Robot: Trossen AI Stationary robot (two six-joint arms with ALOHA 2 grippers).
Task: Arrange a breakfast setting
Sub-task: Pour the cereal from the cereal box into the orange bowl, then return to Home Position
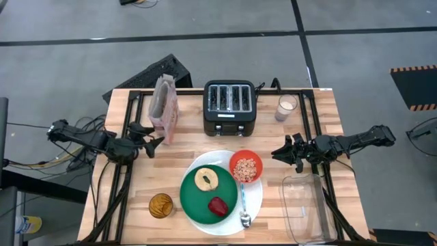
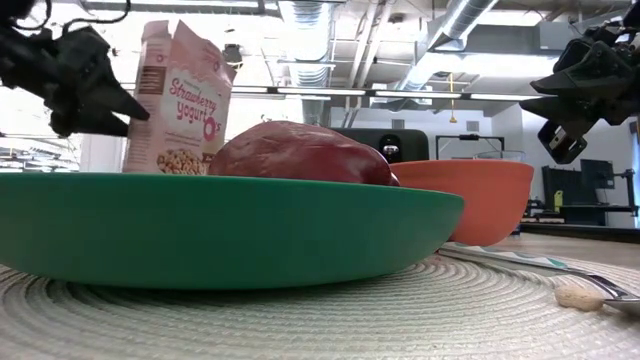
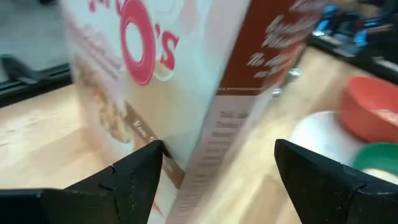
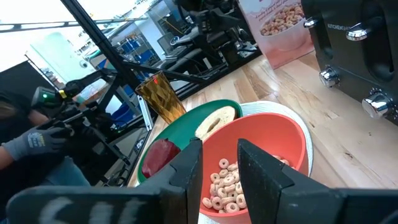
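Fingers of the left gripper [image 1: 156, 143] stand apart, one to each side of the lower corner of the cereal box [image 1: 164, 108]; the left wrist view shows them [image 3: 134, 180] close beside the carton, and contact cannot be confirmed. Fingers of the right gripper [image 1: 278, 152] are nearly closed with a narrow gap and hold nothing, hanging above the desk [image 1: 130, 198] just beside the bowl [image 1: 246, 167].

The cereal box stands upright at the rear left of the desk, left of the toaster [image 1: 230, 107], its footprint running front to back.

The white plate [image 1: 254, 205] sits front centre. The green plate [image 1: 194, 205] overlaps its left part and carries the bagel half [image 1: 206, 179] and the red fruit [image 1: 218, 206]. The bowl, holding cereal, rests on the white plate's rear right.

The spoon [image 1: 243, 205] lies on the white plate's right side, long axis front to back, bowl end towards the front edge.
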